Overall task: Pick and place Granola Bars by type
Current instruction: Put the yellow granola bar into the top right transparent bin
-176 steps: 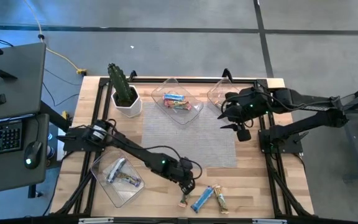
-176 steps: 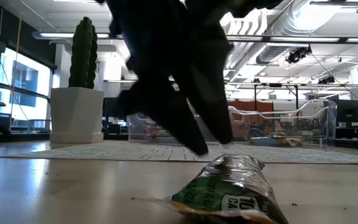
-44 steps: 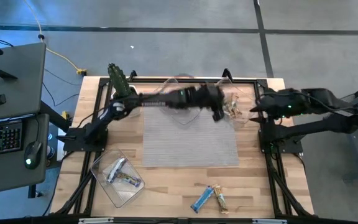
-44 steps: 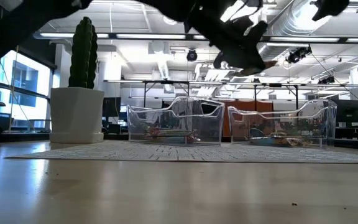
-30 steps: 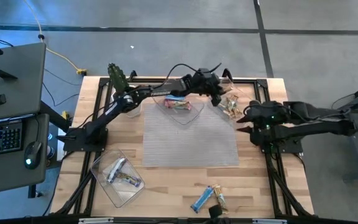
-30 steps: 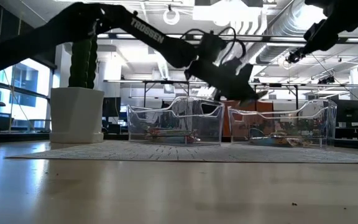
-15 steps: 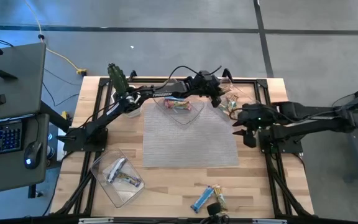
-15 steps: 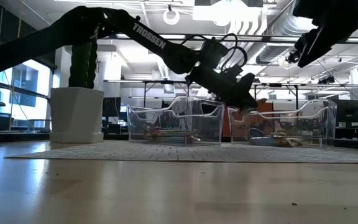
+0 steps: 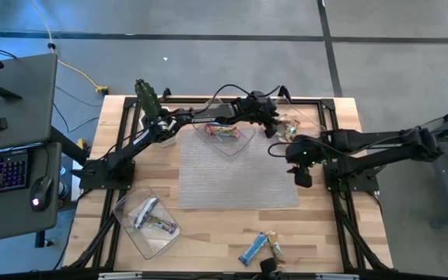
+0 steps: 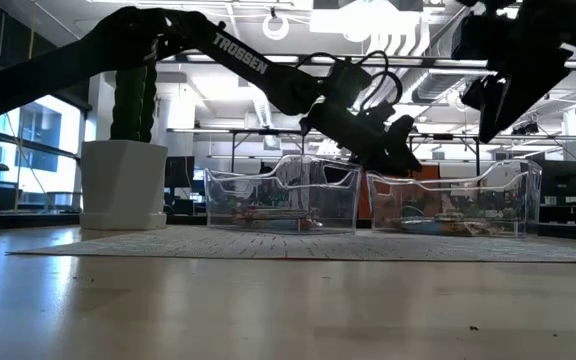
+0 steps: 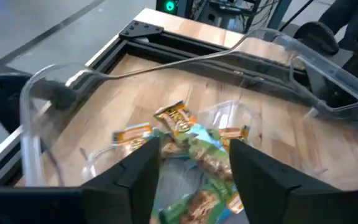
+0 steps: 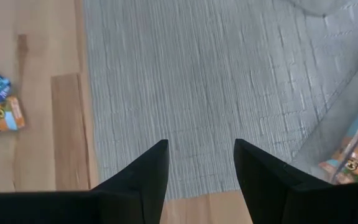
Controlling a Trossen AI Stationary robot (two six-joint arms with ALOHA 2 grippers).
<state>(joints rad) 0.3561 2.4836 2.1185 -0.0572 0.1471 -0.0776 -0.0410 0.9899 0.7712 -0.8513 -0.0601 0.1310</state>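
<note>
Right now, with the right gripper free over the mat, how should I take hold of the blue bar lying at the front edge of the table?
Come straight down on the blue bar and close across its narrow width at mid-length. It lies flat and slanted on the wood, so turn the right gripper to match. The tan bar sits close beside it; whether they touch I cannot tell, so keep the fingers narrow.

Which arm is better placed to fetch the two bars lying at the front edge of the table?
Probably the right: its open gripper hangs empty over the grey mat, nearer the bars; the left gripper is over the far clear tray.
</note>
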